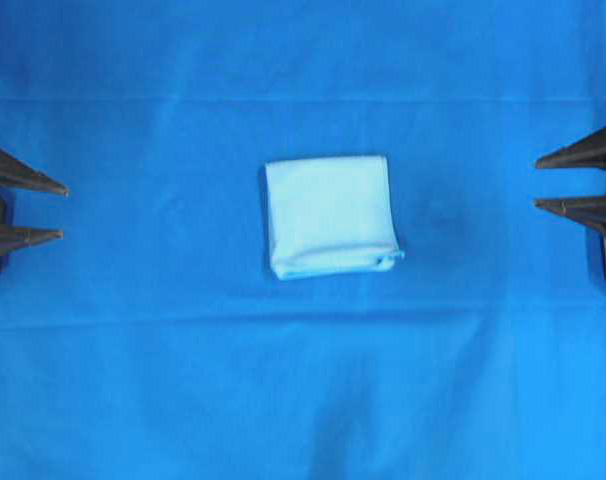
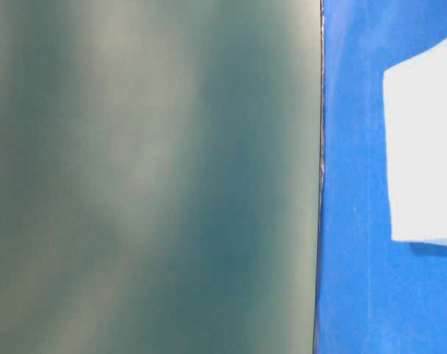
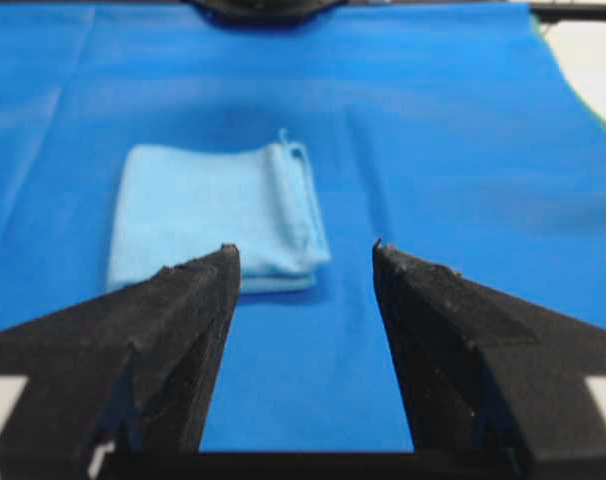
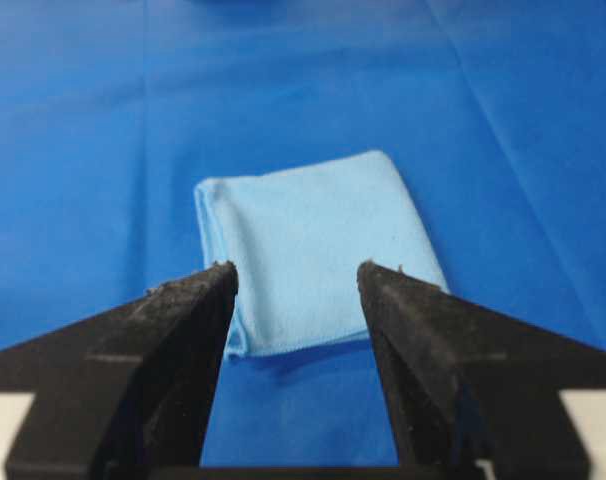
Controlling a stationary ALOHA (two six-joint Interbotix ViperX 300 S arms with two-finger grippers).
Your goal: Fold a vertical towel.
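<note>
Creased deep-blue table covering (image 1: 303, 380)

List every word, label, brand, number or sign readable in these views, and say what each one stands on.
None: no view shows any readable text.
The towel shows plain light-blue cloth with a stitched hem, no tag or print visible.
The blue table covering is unmarked.
The left end effector and right end effector show bare black fingers, no lettering.
The table-level view is mostly a blurred grey-green surface with nothing legible.

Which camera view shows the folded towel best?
The overhead view: the whole towel lies unobstructed on the blue cover. Both wrist views see it low, beyond open fingers; the table-level view crops it at the right edge.
</note>
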